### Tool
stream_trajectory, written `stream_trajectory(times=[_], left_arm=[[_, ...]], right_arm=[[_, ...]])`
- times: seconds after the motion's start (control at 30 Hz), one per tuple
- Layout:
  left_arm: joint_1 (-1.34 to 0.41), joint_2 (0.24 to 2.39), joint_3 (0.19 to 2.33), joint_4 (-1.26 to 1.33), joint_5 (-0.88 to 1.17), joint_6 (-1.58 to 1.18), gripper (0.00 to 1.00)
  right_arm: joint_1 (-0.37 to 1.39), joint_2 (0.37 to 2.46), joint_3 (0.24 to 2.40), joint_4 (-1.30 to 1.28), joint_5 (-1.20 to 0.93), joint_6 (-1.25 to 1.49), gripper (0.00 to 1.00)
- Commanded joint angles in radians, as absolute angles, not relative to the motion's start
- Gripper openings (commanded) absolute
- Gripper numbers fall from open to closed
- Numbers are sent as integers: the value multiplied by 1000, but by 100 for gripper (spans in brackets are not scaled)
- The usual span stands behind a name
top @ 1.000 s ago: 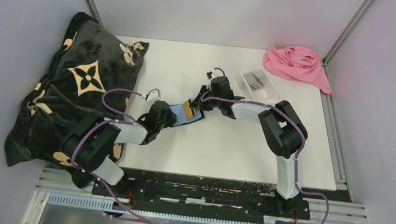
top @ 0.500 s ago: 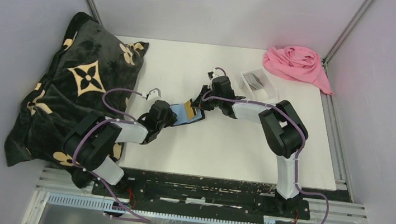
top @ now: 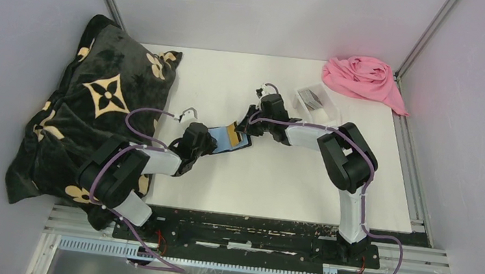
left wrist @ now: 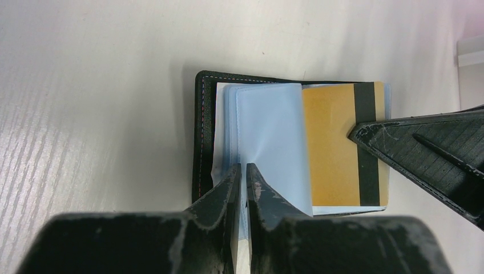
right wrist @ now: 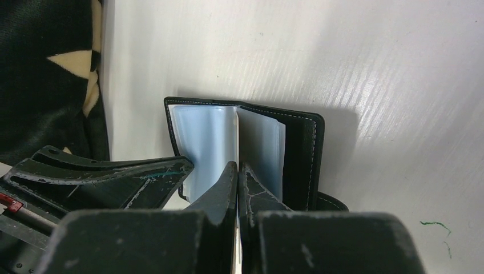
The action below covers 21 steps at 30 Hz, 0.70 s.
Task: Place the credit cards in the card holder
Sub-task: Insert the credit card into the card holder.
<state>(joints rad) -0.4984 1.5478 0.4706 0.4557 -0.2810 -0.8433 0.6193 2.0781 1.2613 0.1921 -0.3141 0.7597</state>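
Note:
The black card holder (top: 224,140) lies open on the white table, its blue-grey sleeves fanned up (left wrist: 200,131) (right wrist: 299,154). My left gripper (top: 206,140) (left wrist: 243,166) is shut on one blue sleeve (left wrist: 268,131) at the holder's near edge. My right gripper (top: 244,125) (right wrist: 237,164) is shut on a tan/gold card with a black stripe (left wrist: 331,142) (top: 231,131), which lies over the holder's right half, partly among the sleeves. In the right wrist view the card shows only as a thin pale edge between the jaws. More dark cards (top: 313,98) lie in a clear tray.
The clear plastic tray (top: 329,104) stands behind the right arm. A pink cloth (top: 363,78) lies at the back right corner. A black patterned cushion (top: 91,106) covers the table's left side, close to the left arm.
Hardly anything differs. Both grippers keep their hold, and the gold card sits in about the same place over the holder.

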Motion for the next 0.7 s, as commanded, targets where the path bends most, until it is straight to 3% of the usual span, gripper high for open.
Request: stream_trajectory(times=[0.0,0.67], left_arm=[[-495,1599,446,321,-263,-776,15],[-493,1604,442,325,-259,-776,14]], right_arm=[[615,2054,1248,257,-332,787,1],[585,2099,1180,448,-400,934,1]])
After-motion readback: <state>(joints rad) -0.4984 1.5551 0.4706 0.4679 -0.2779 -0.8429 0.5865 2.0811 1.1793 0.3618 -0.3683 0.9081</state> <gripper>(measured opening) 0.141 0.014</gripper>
